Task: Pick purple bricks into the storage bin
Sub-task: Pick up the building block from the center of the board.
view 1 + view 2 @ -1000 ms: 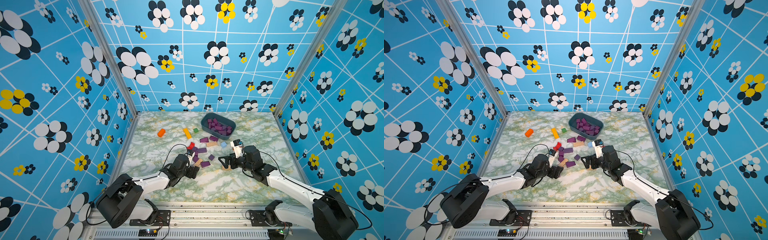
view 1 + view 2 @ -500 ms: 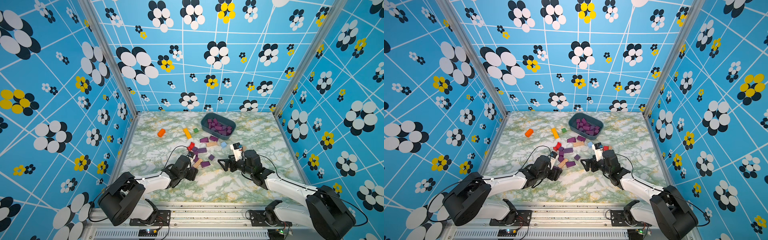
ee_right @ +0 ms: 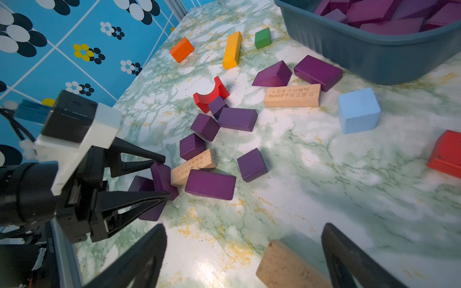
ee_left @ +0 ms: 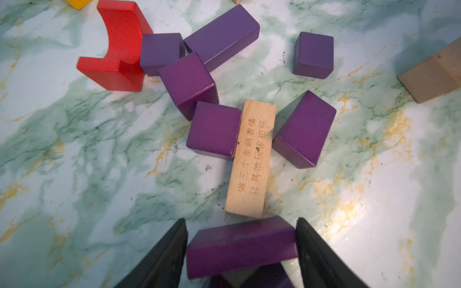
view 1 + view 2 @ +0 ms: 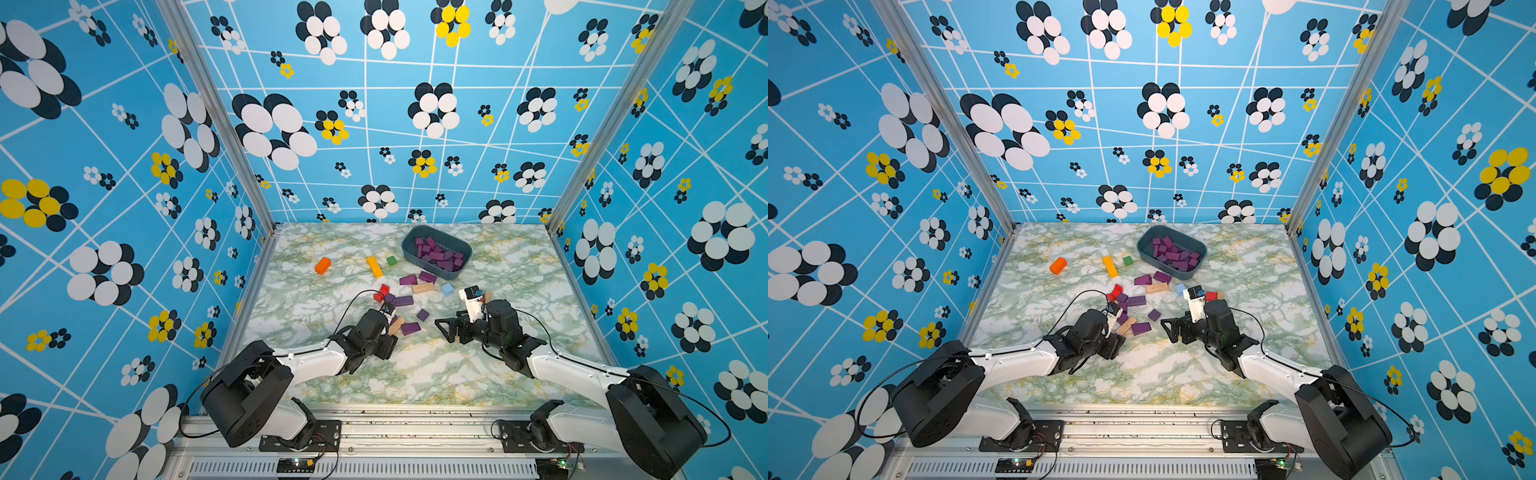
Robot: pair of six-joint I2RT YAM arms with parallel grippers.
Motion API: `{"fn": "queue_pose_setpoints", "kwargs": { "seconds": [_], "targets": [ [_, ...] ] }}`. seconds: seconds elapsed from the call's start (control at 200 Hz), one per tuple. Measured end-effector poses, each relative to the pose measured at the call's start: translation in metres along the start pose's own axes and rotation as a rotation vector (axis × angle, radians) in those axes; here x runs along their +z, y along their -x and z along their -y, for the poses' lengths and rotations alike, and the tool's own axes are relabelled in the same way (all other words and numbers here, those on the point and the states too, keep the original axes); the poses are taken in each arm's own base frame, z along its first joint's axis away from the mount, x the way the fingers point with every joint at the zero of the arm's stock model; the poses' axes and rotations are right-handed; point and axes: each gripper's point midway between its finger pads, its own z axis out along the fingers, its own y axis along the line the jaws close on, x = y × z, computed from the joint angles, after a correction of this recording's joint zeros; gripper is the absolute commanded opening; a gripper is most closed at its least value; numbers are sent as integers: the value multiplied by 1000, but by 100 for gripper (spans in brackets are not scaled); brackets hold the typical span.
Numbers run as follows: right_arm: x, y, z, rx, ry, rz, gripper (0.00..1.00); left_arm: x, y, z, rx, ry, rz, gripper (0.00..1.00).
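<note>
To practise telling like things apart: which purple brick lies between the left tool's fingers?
The flat purple bar lying crosswise at the engraved tan block's end; only it sits between the left tool's fingers.

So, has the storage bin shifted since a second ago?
No. The storage bin sits just as near the table's back edge as before.

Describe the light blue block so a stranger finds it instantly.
Find the teal-grey storage bin at the far side of the table. Just in front of it, beside an engraved tan bar, sits the light-blue cube, the only pale-blue block.
</note>
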Motion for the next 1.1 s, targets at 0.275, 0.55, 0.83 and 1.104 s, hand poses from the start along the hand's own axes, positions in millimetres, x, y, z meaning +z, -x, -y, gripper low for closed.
{"fn": "queue_pose_setpoints", "kwargs": {
  "seconds": [0.275, 0.55, 0.83, 1.104],
  "targets": [
    [0, 0, 3, 4, -16, 3, 99, 2, 0, -1, 16, 18, -13, 66],
    [1, 0, 4, 7, -24, 2, 99, 4, 2, -1, 27, 22, -13, 53],
    [1, -2, 7, 11, -34, -4, 99, 4, 2, -1, 27, 23, -16, 52],
    [2, -2, 9, 11, -44, -1, 99, 4, 2, -2, 28, 30, -14, 50]
  ]
}}
